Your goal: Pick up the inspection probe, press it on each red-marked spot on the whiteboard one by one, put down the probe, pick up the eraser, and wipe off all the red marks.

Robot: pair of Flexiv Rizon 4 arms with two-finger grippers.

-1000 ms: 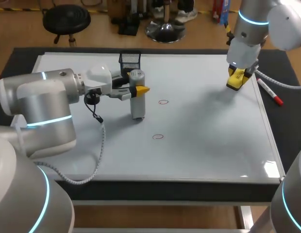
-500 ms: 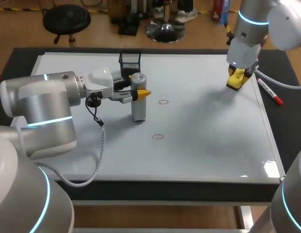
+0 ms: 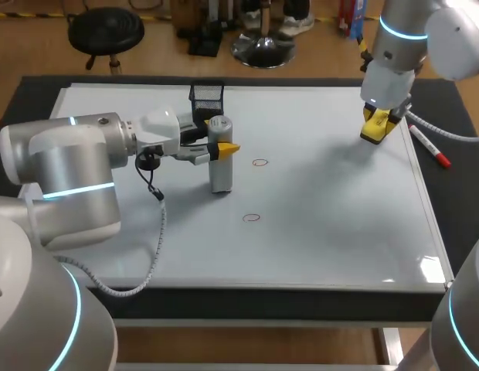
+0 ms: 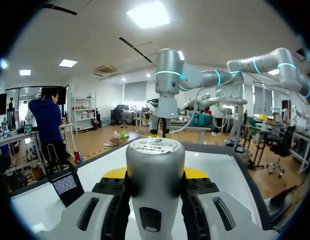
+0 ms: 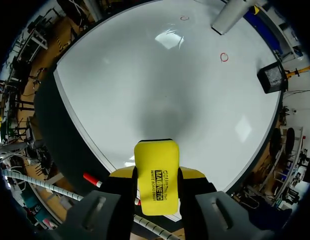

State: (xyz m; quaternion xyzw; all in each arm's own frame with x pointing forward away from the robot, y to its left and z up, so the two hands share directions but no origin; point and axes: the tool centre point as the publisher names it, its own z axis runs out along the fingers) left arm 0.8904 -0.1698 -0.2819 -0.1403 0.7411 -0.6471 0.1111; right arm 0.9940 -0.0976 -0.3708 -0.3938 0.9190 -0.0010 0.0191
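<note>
Probe (image 3: 219, 174) held upright by left gripper (image 3: 222, 145); 2 red marks (image 3: 260, 162) located to its right. Eraser (image 3: 374, 136) clamped in right gripper (image 3: 378, 125).

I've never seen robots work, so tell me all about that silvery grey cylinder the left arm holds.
The silvery grey, metal-looking cylinder stands upright on or just above the whiteboard. It has a flat round labelled top and a small dark slot in its side. The left gripper clamps it from both sides near the top.
</note>
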